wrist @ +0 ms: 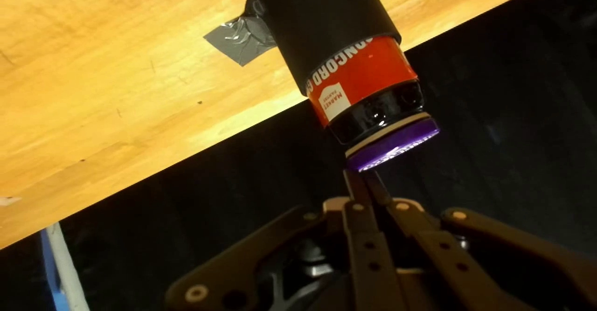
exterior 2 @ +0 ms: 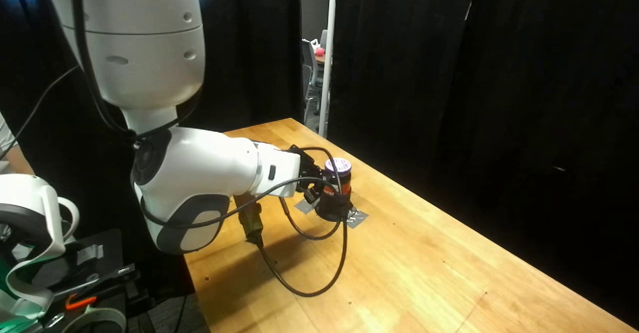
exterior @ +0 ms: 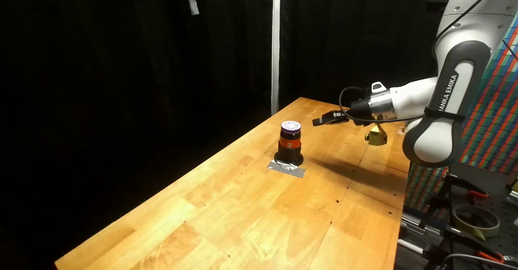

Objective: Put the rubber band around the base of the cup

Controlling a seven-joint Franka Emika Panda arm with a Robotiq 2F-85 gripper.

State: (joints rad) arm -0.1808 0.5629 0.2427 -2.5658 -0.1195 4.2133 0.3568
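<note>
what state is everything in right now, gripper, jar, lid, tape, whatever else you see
black cup: upright, foot taped to the table
jar: upright, standing in the black cup
purple lid: on the jar
grey tape: stuck down, crinkled at the cup's foot
gripper: shut, nothing seen held, clear of the jar
robot arm: bent, reaching over the table

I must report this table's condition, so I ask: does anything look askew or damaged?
Yes: the grey duct tape at the foot of the black cup is wrinkled instead of lying flat. Nothing else stands out.
</note>
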